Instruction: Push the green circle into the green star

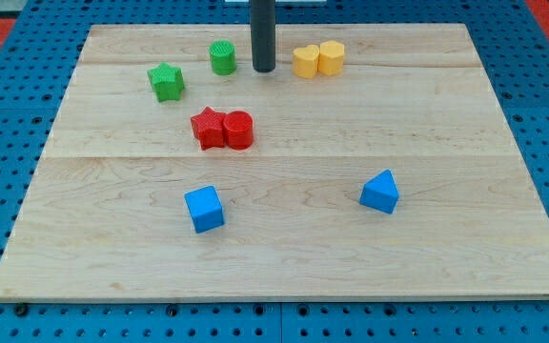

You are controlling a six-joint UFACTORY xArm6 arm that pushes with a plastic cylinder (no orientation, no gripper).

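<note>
Standing near the view's top, the rod's tip [263,70] rests on the bench [284,238] just to the view's right of the green circle [222,58], with a narrow gap between them. That side seems chosen on purpose: the green star [166,82] lies to the view's left of the circle and slightly lower, so a push from the right would drive the circle toward it. The two green blocks are near each other but apart, so the task is judged not yet done.

The arm carries no end effector that opens or closes; it ends in a plain dark rod, which holds nothing.

Two yellow blocks [317,59] sit touching each other to the view's right of the tip, clear of the likely path. A red star [208,128] and a red cylinder [238,130] touch each other below the green pair, close enough that a push angled too far down might disturb them. A blue cube [204,209] and a blue wedge-like block [380,191] lie well apart toward the view's bottom.

No brand, label or writing can be read anywhere.
</note>
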